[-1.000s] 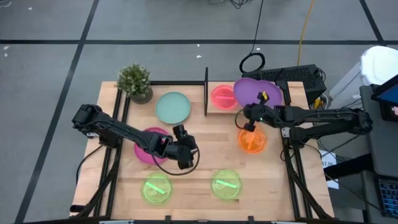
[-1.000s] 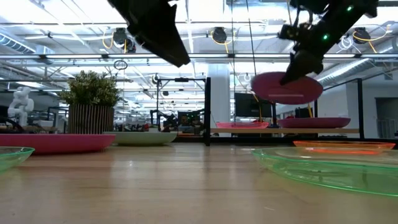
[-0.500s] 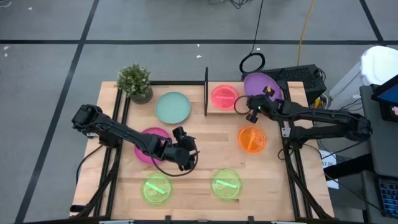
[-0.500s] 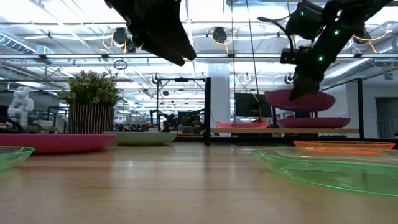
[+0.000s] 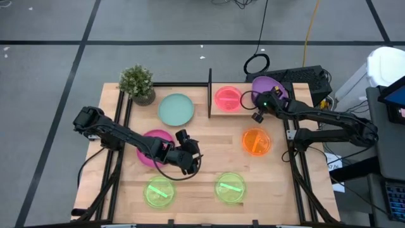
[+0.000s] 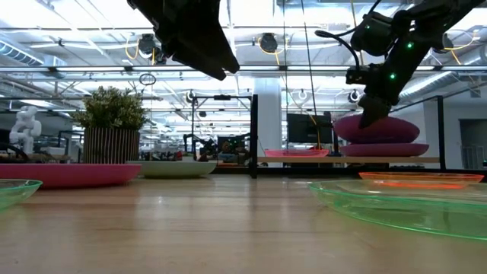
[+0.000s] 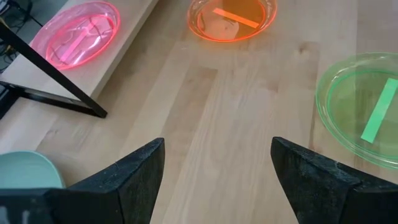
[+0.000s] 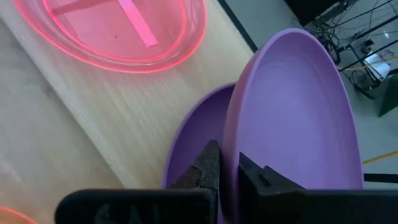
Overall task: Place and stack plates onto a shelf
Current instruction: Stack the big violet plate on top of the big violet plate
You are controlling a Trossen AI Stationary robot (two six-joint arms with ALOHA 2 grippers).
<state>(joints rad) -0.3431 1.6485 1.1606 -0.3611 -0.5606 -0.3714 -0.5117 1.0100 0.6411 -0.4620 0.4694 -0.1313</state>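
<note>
The right end effector pinches the rim of a purple plate, tilted just above the second purple plate on the shelf beside the pink plate, so letting go now risks it sliding off-centre, while the left end effector hangs open over the desk.

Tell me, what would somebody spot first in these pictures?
Probably the right claw, shut on a large flat purple plastic plate and holding it tilted over another purple plate on the small light-wood shelf. Beside those, on the same shelf, glows a small see-through pink plate. The left claw hangs open over the middle of the table.
</note>
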